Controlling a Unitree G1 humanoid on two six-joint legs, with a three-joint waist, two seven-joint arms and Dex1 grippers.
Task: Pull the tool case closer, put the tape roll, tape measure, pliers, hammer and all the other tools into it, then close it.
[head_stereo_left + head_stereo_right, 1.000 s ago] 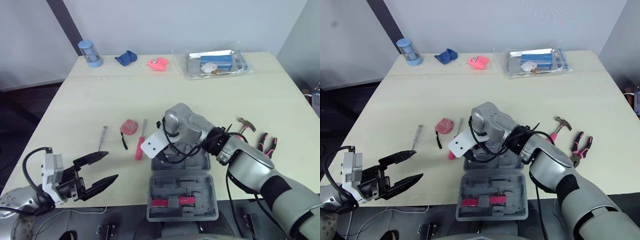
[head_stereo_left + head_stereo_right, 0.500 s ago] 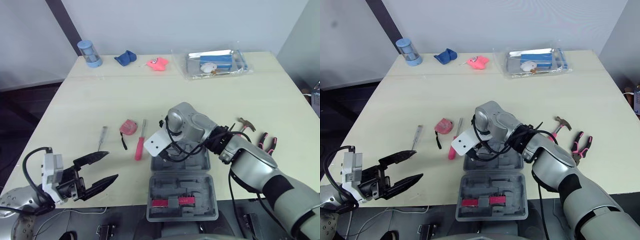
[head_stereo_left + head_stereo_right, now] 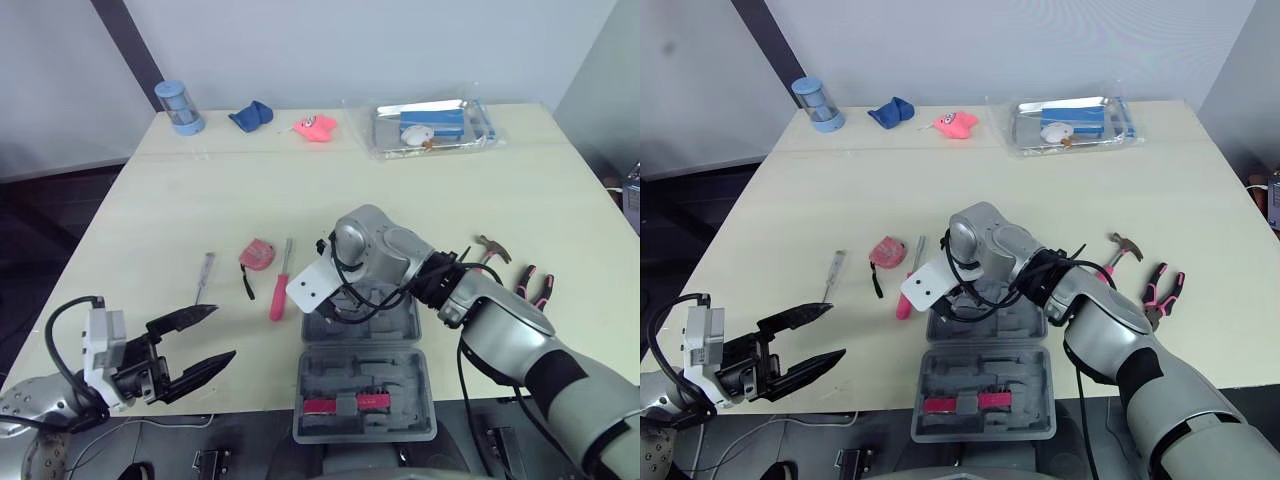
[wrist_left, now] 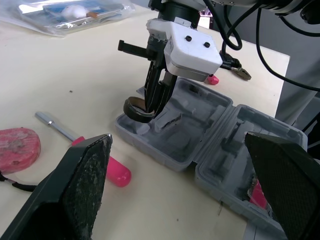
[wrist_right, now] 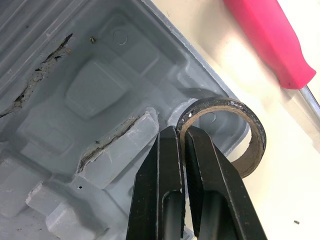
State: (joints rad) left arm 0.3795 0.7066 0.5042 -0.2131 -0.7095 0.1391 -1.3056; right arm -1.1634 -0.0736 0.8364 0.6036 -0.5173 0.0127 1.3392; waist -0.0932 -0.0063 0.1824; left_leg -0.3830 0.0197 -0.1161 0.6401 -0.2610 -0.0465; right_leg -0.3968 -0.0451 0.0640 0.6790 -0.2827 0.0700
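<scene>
Two black fingers of the R gripper [image 5: 181,131] are pinched together on the wall of the tape roll [image 5: 250,145]. One finger sits inside the ring and one outside, and the roll hangs off the tips, tilted. Right under those tips is a corner pocket of the grey tool case [image 3: 365,385], which lies open flat w/ both halves up. The roll sits low at the pocket's rim; can't tell if it touches the plastic. The R fingers are over one half, and the other half, further from them, carries a red strip [image 3: 345,405] in a slot.

Just past the roll, outside the case wall, a pink-handled screwdriver [image 3: 279,298] lies on the table [image 3: 200,200]. It's close to the R fingertips but apart from them. Beyond it on the same side come the red tape measure [image 3: 257,254] and then a small slim screwdriver [image 3: 205,272]. On the opp. side of the R fingers, well apart, are the hammer [image 3: 487,247] and the pink-grip pliers [image 3: 535,288], both flat on the table.

The L gripper [image 3: 222,332] has its fingers [image 4: 87,185] spread wide w/ nothing between them. It hovers at the table edge, well apart from the case. In the left wrist view the case, roll and pink handle all lie ahead of the gap.
</scene>
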